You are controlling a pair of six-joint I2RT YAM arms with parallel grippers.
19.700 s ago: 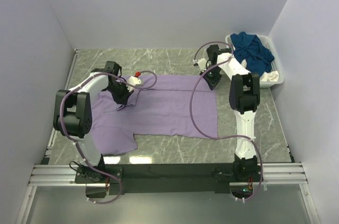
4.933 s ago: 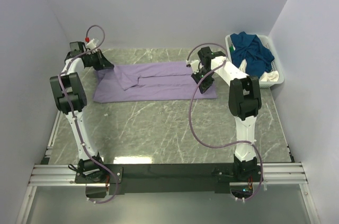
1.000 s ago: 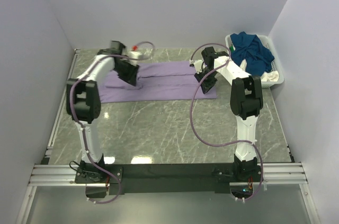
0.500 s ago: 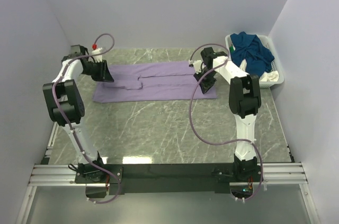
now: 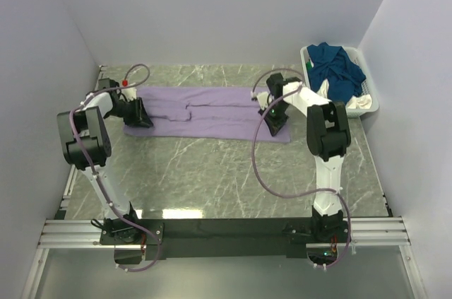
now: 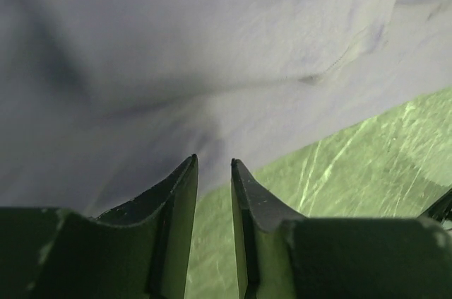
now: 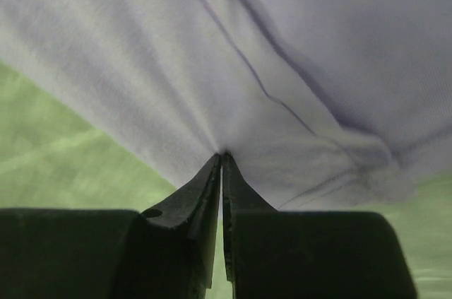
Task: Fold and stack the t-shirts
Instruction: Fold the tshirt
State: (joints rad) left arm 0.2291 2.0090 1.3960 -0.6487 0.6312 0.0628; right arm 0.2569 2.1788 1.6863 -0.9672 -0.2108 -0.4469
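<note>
The pale lilac t-shirt [image 5: 212, 112] lies folded into a long strip across the back of the marble table [image 5: 212, 172]. My left gripper [image 5: 140, 119] is at the strip's left end by its near edge. In the left wrist view it [image 6: 213, 161] is slightly open, with bare table between the fingers and the lilac cloth [image 6: 212, 51] just beyond the tips. My right gripper [image 5: 274, 124] is at the strip's right end. In the right wrist view it [image 7: 222, 153] is shut and pinches the lilac cloth [image 7: 282, 44] near its edge. A dark teal t-shirt [image 5: 337, 66] lies in the basket.
The white slatted basket [image 5: 370, 109] stands at the back right against the wall, holding the teal shirt and some white cloth [image 5: 360, 103]. Walls enclose the table on the left, back and right. The arm cables loop above the shirt's ends.
The left gripper has moved from the strip's far left corner down to its near left edge. The right gripper has moved toward the near side with the cloth's right end.
</note>
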